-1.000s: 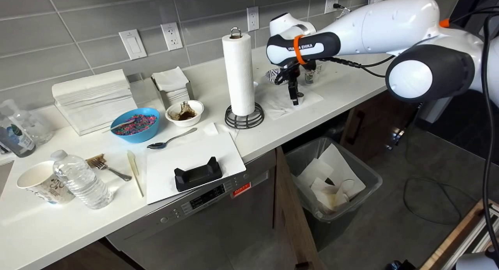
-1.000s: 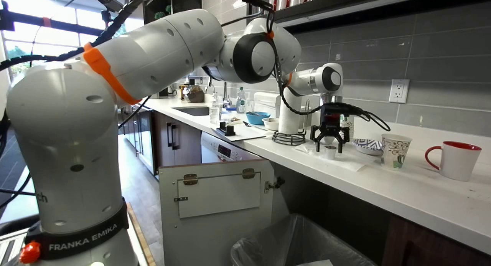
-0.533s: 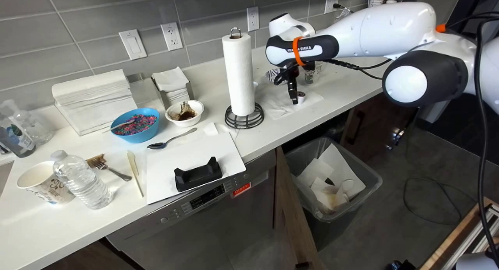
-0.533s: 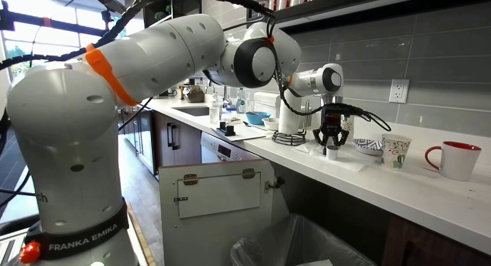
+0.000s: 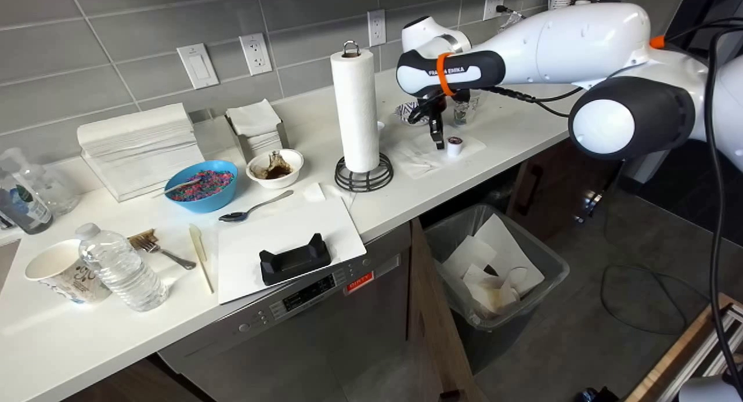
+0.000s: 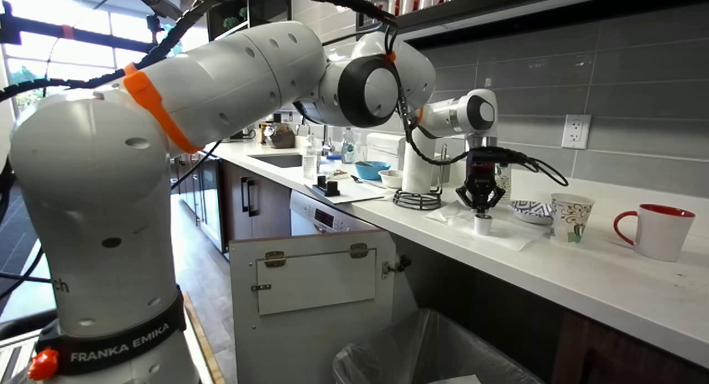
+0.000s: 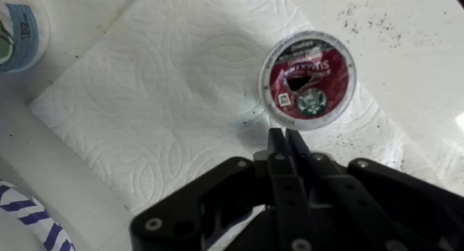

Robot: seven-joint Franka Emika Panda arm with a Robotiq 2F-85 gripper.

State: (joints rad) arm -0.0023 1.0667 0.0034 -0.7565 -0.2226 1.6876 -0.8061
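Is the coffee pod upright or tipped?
Upright: the coffee pod stands on the paper towel, red lid facing up in the wrist view.

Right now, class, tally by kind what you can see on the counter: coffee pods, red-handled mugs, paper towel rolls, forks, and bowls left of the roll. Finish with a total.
Coffee pod: 1
Red-handled mug: 1
Paper towel roll: 1
Fork: 1
Bowls left of the roll, blue bowl and white bowl: 2
Total: 6

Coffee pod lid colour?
Coffee pod lid: dark red, with a black band and green logo; clearest in wrist view.
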